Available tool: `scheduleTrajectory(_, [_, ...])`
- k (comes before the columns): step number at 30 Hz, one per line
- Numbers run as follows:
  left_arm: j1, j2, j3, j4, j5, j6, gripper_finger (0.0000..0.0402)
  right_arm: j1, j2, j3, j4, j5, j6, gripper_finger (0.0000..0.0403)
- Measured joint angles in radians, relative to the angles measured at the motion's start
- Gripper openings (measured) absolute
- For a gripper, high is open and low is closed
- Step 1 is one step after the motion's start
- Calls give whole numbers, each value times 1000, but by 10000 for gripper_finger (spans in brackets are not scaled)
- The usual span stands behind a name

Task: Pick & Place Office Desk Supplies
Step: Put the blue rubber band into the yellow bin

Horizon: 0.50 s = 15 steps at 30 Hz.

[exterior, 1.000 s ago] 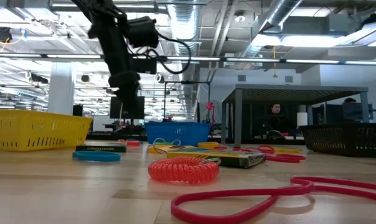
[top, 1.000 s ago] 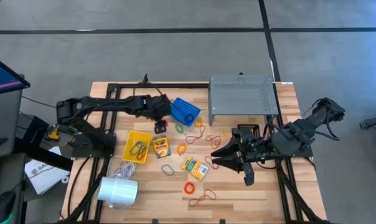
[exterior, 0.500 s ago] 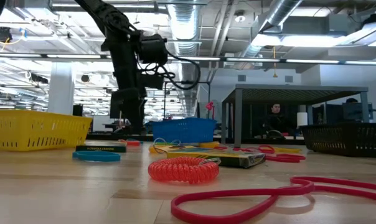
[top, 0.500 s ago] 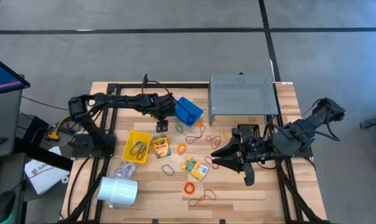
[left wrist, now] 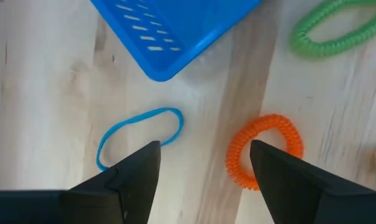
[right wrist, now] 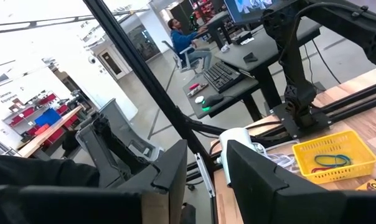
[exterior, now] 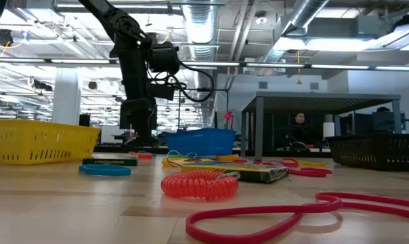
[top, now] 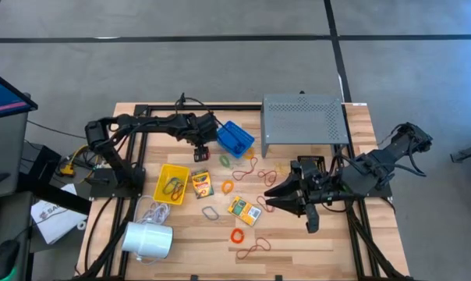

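We saw the left gripper (left wrist: 203, 177) partly open, empty, over a blue band (left wrist: 140, 134) at the blue basket's (top: 235, 138) seven o'clock; the right gripper (top: 273, 195) waited partly open, empty.

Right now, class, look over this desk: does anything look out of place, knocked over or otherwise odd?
The white cylinder lies on its side near the table's front left corner, its cord loose beside it. Rubber bands lie scattered across the wood, while the blue basket sits askew beside the open left gripper.
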Motion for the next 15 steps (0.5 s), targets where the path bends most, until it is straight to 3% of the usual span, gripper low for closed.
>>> scheduleTrajectory(15, [27, 49, 0, 37, 26, -6, 241, -2, 0, 0, 3, 0, -3, 111])
